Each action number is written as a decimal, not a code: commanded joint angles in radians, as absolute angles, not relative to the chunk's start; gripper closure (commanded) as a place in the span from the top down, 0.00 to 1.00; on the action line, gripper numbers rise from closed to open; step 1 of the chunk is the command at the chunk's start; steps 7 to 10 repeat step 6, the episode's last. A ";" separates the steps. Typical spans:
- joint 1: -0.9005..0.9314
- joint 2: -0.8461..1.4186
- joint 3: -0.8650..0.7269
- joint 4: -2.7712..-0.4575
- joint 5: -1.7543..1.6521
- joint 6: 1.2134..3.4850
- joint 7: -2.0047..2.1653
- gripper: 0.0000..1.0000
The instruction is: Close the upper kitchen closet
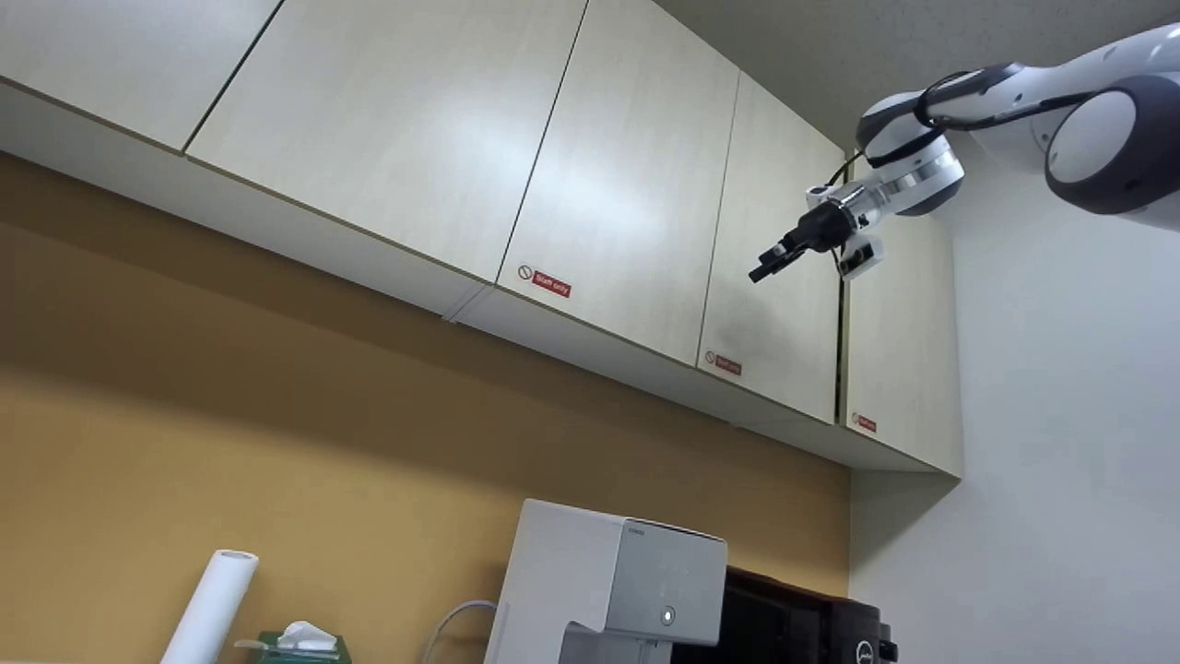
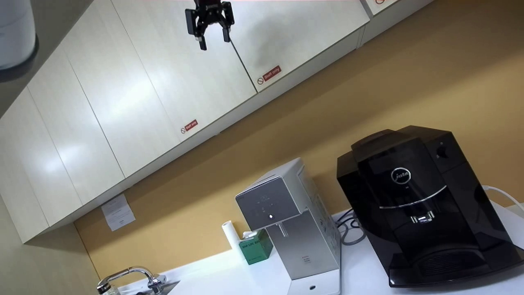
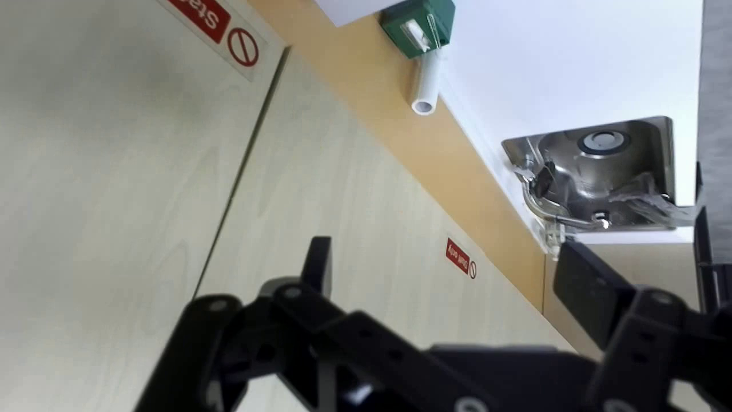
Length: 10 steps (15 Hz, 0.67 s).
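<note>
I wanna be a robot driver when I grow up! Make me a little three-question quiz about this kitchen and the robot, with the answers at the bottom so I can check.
1. Pick one: the gripper is A) shut, B) open, C) out of every picture.
2. True or false: in an exterior view, the water dispenser stands between the green tissue box and the black coffee machine.
3. Fill in the missing word: the red sticker on an upper cabinet door says "... only".

Key:
1. B
2. True
3. Staff
</note>
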<state>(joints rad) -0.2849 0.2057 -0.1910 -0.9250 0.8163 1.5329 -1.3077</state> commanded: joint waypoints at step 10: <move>-0.199 0.035 -0.176 -1.042 0.580 1.424 -1.028 1.00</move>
